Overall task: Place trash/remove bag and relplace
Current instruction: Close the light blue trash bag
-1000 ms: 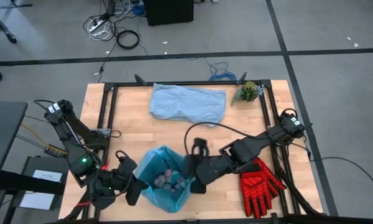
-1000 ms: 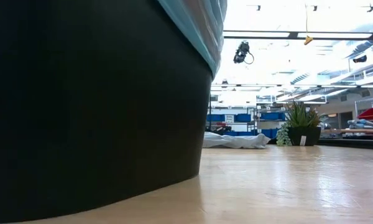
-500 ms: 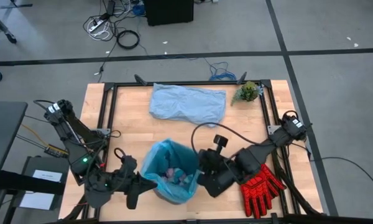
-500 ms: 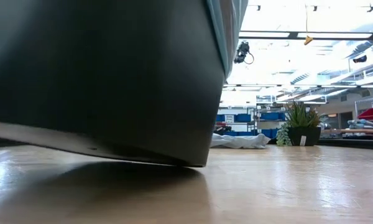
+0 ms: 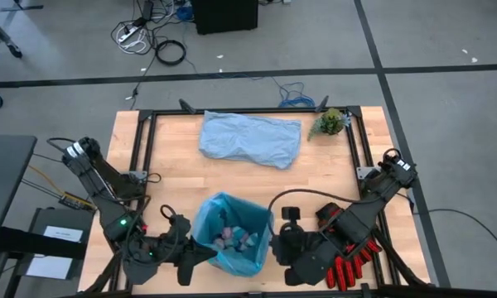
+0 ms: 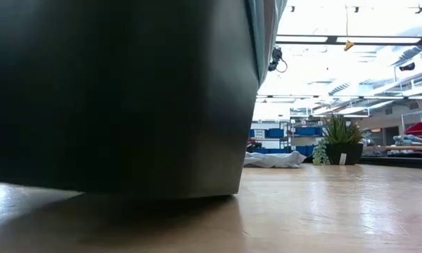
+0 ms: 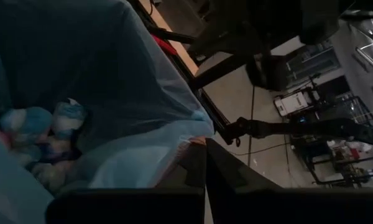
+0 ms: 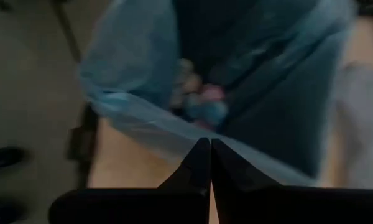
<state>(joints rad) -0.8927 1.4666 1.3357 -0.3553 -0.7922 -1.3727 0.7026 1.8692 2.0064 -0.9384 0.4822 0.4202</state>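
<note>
The left [image 5: 197,255] gripper, at nine o'clock, pinches the crinkly cyan-blue plastic bag's [image 5: 232,234] rim with fingers shut; the right, at three, is shut but empty. Crumpled paper wads [image 5: 234,239] lie inside; removal seems underway, calling next for a second grip and an even upward pull.

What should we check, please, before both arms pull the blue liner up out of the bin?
1. Left gripper shut on the bag rim: ok.
2. Right gripper shut on the opposite rim: not ok, it is shut but empty.
3. Trash lying inside the bag: ok.
4. Bin sitting flat on the table: not ok, low view shows its base raised.
5. Red glove out from under the right arm: not ok, the arm lies over it.
6. Spare grey-blue bag lying apart at the far side: ok.
</note>
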